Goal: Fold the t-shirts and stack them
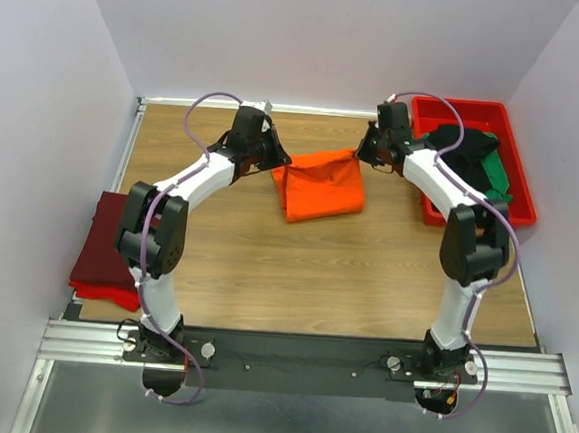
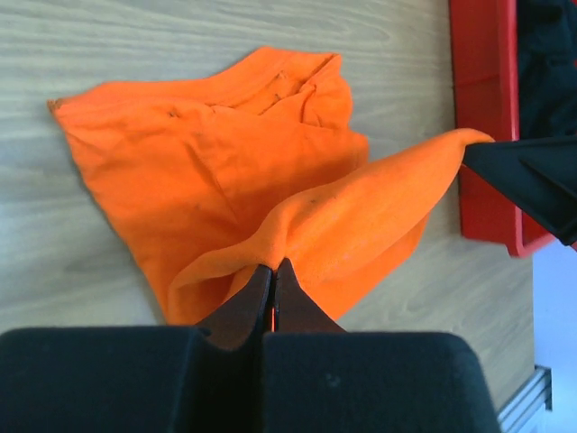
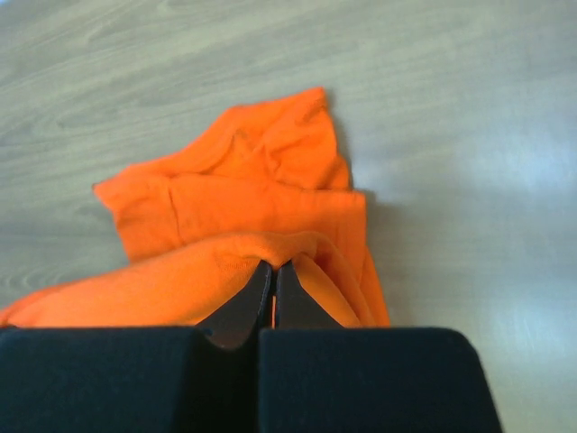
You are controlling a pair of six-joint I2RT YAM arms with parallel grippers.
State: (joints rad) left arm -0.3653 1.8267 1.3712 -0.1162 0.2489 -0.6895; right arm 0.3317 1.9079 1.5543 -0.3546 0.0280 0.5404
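Two grippers have hold of one shirt between them: our left gripper (image 2: pixel 273 271) has its jaws pressed together on a fold of the orange t-shirt (image 1: pixel 319 187), and our right gripper (image 3: pixel 273 271) is pinched just as tightly on another edge of the same cloth. From the top camera we see the left one at the shirt's 10 o'clock corner and the right one at its 1 o'clock corner. The far edge is lifted and stretched between them, while the rest lies bunched on the wooden table (image 1: pixel 296 267), a little toward 12 o'clock from its middle. Farther out, at 2 o'clock, a red tray (image 1: pixel 478 113) holds a black shirt (image 1: pixel 462 150) and a green shirt (image 1: pixel 497 175) heaped together. At 8 o'clock a maroon shirt (image 1: pixel 108 232) lies over a red shirt (image 1: pixel 98 292) at the table's left edge.
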